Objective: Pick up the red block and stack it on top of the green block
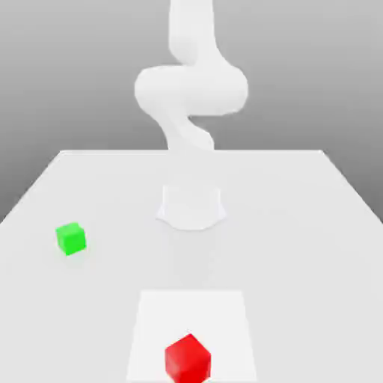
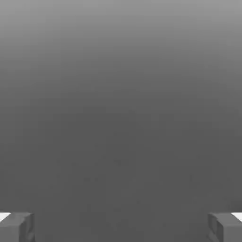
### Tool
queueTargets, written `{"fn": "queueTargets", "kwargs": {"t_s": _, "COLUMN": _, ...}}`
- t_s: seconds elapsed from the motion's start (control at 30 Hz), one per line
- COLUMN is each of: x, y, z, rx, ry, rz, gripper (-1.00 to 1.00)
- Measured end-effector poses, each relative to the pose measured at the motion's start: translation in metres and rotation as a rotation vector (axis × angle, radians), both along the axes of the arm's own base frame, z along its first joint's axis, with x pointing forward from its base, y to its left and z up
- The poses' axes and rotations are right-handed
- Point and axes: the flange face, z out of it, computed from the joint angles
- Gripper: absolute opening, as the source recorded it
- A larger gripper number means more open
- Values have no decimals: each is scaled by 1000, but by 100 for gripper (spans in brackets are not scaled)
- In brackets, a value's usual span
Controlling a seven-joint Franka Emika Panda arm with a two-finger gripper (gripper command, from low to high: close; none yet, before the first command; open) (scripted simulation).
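Red block [image 1: 187,358] is right up front in the exterior view, sitting on a brighter white square patch [image 1: 192,314] of the worktop [image 1: 299,224], close to the near edge and roughly centered. Green block [image 1: 71,238] is further back and off toward the exterior view's left, well apart from the red one, just resting on the worktop by itself. The white arm [image 1: 191,90] rises from its base [image 1: 191,206] behind both blocks, touching neither. In the hand view the gripper [image 2: 121,227] is spread wide, its two fingertips [image 2: 16,227] far apart with nothing between them, just gray surface.
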Motion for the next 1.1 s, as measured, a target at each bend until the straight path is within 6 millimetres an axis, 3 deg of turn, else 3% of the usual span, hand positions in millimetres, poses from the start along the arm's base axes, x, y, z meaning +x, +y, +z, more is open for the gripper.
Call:
{"fn": "queueTargets", "kwargs": {"t_s": 0.23, "x": 77, "y": -2, "z": -117, "rx": 91, "ry": 193, "rz": -208, "gripper": 0}}
{"fn": "queueTargets", "kwargs": {"t_s": 0.47, "x": 118, "y": -8, "z": -245, "rx": 179, "ry": 373, "rz": -416, "gripper": 0}}
{"fn": "queueTargets", "kwargs": {"t_s": 0.63, "x": 125, "y": -12, "z": -339, "rx": 241, "ry": 499, "rz": -570, "gripper": 0}}
{"fn": "queueTargets", "kwargs": {"t_s": 0.83, "x": 111, "y": -9, "z": -448, "rx": 315, "ry": 650, "rz": -753, "gripper": 0}}
{"fn": "queueTargets", "kwargs": {"t_s": 1.0, "x": 108, "y": -8, "z": -518, "rx": 326, "ry": 674, "rz": -783, "gripper": 0}}
{"fn": "queueTargets", "kwargs": {"t_s": 1.03, "x": 108, "y": -8, "z": -527, "rx": 326, "ry": 674, "rz": -784, "gripper": -100}}
{"fn": "queueTargets", "kwargs": {"t_s": 1.1, "x": 108, "y": -8, "z": -527, "rx": 326, "ry": 674, "rz": -783, "gripper": -100}}
